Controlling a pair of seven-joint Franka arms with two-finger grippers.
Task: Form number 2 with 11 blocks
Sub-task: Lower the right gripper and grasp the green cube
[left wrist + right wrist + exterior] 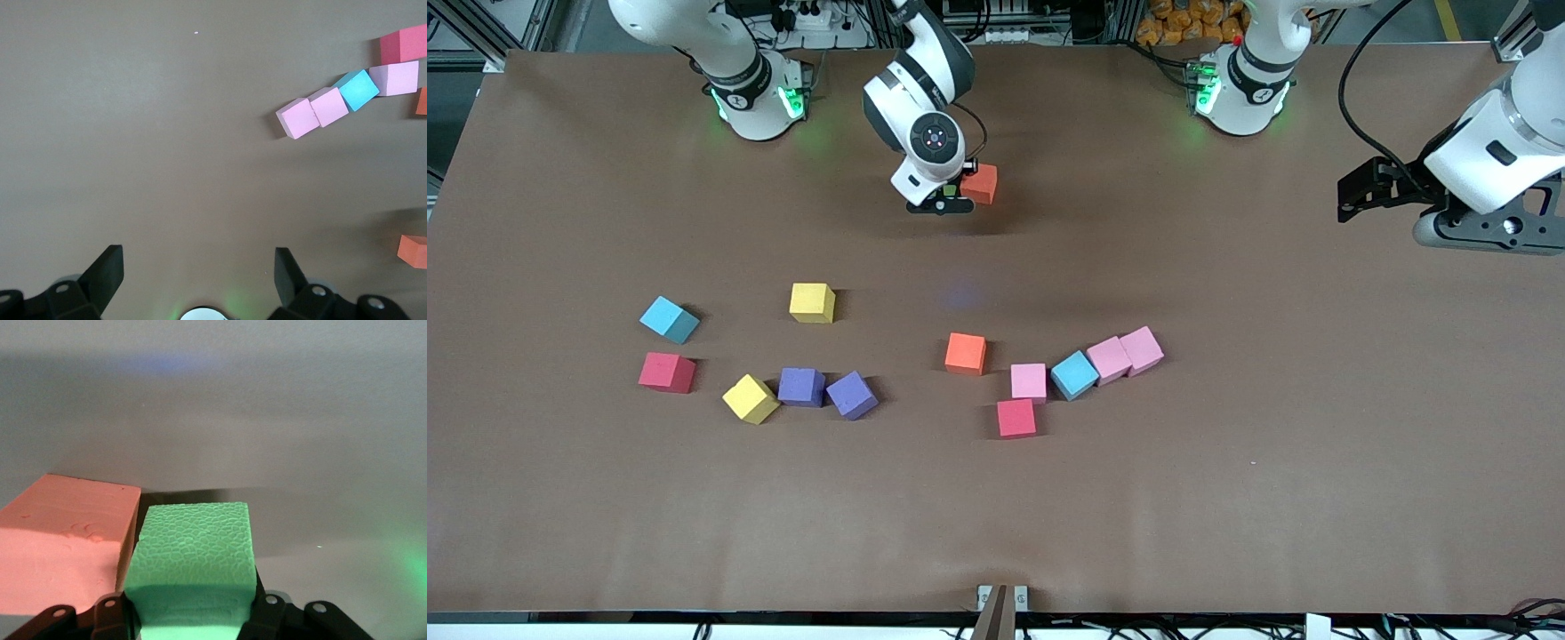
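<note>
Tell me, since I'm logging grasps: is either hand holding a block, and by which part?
The right hand grips a green block by two opposing side faces, beside an orange block. The left hand holds nothing.

A plain brown surface [1227, 498] carries matte cubes in light blue [669, 319], yellow [812, 302], red [667, 372], purple [801, 387], orange [966, 353] and pink [1029, 382], plus a green cube [193, 567] with a crackled texture.

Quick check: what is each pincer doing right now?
Left pincer: open, holding nothing, waiting.
Right pincer: shut on the green block, beside an orange block.
</note>
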